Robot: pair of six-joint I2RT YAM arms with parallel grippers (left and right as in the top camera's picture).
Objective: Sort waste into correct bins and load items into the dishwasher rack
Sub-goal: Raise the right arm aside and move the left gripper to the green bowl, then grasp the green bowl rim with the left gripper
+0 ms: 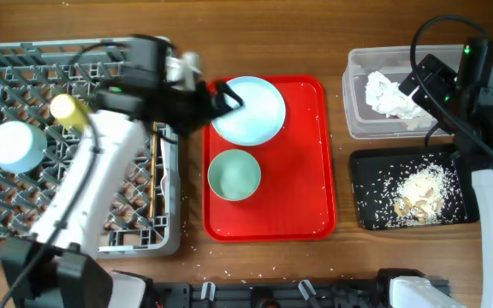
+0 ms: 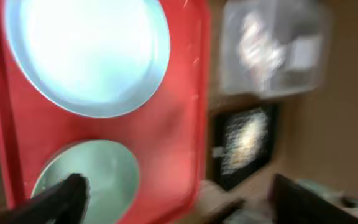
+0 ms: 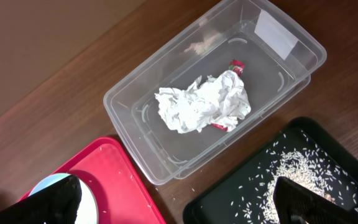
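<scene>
**Presently on the table: holdings, listed by view**

Overhead only: grey dishwasher rack [image 1: 24,218] at left, holding pale blue bowl [image 1: 15,145], small yellow cup [image 1: 65,109] and thin wooden chopsticks [image 1: 153,184] along its right side. Just right of rack, red serving tray [image 1: 302,171] carrying pale blue plate [image 1: 255,111] at upper left and pale green bowl [image 1: 234,174] below it, the two apart. Left arm stretched across rack, tip at plate's left rim; contact not clear from above.

Left wrist view, blurred: plate and green bowl close up, rack out of frame. Left fingers [image 2: 64,199] spread wide at bottom corners, nothing between them.

Right wrist view, sharp: clear plastic tub [image 3: 160,146] with crumpled white napkin [image 3: 204,102] and red wrapper strip [image 3: 236,65] inside, white label [image 3: 277,32] on one wall; strip not made out overhead. Black tray [image 3: 229,199] just beside tub, rice-like crumbs [image 3: 297,165] scattered in it. Right fingers [image 3: 55,202] parted, empty.

Beige food scraps [image 1: 419,197] heaped in black tray, seen whole from overhead alone.
</scene>
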